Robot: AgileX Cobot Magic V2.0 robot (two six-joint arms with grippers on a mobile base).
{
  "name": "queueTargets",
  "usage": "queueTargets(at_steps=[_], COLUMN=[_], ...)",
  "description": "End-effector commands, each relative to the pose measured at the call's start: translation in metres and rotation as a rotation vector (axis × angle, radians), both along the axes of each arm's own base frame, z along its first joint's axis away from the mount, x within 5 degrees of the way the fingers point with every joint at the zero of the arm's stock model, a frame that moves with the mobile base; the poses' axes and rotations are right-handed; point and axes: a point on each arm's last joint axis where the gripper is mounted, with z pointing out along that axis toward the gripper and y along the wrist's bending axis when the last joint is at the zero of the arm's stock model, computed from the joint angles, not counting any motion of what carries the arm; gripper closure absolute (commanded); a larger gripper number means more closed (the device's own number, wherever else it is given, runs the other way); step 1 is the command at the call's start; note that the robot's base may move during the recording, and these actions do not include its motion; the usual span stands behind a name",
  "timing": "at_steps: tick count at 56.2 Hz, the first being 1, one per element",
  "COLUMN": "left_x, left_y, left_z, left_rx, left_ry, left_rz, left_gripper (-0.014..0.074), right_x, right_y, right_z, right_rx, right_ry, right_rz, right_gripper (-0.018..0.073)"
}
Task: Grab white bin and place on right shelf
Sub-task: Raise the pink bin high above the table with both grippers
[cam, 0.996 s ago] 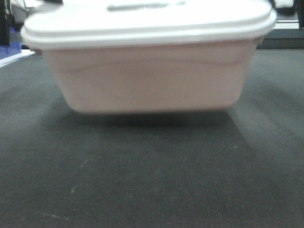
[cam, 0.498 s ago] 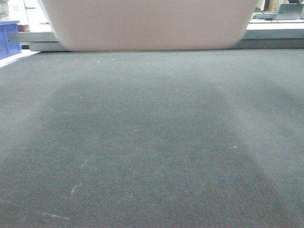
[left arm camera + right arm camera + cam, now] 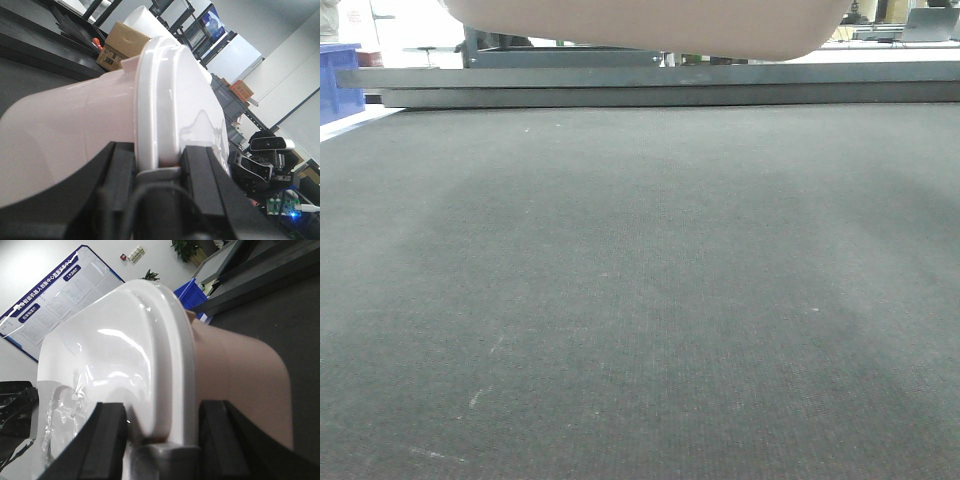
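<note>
A dark grey mat (image 3: pixel 640 300) fills most of what we see from the front, flat and lightly scuffed. Above it, at the top edge of that view, hangs the bin (image 3: pixel 650 25). Only its pale pinkish base shows, well clear of the mat and a little lower toward the picture's right. Below the base, at the mat's far edge, two grey metal rails (image 3: pixel 650 85) run across the view.

From the left wrist we look along the bin's side, with the glossy white lid (image 3: pixel 170 100) standing edge-on. The left gripper (image 3: pixel 159 162) is clamped on the lid's rim. One black finger (image 3: pixel 120 165) lies against the tub wall under the rim, and the other lies on the lid's top. From the right wrist we see the same at the other end. The right gripper (image 3: pixel 165 432) pinches the rim between narrow-set fingers (image 3: pixel 220 430), one on the lid and one on the pinkish wall. So the bin is held in the air by both ends, between the two arms.

Smaller things lie behind. Dark racks (image 3: pixel 175 10) rise beyond the bin in the left wrist view, with a cardboard box (image 3: pixel 122 45) near them. A blue-framed poster (image 3: pixel 55 305) hangs on the wall in the right wrist view. A blue crate (image 3: pixel 340 85) sits at the front view's left edge, and a laptop (image 3: pixel 930 22) sits at its top right corner.
</note>
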Motion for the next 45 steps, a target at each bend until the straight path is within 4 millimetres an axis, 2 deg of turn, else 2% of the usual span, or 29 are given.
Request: queueTargets(at_steps=[1,45], left_x=[-0.0436,-0.0432], left_y=[-0.0247,-0.0247], left_z=[0.0283,0.0276], left_rx=[-0.062,-0.053], left_ry=[-0.128,-0.127], left_rz=[-0.345,-0.341], left_gripper=[0.0723,0.0723], right_x=[-0.0419,-0.0334], right_y=[0.0273,0.0232], right_z=[0.0355,0.0349], right_rx=[0.104,0.102], right_ry=[-0.151,-0.136], right_rz=[0.356,0.253], right_gripper=[0.049,0.049])
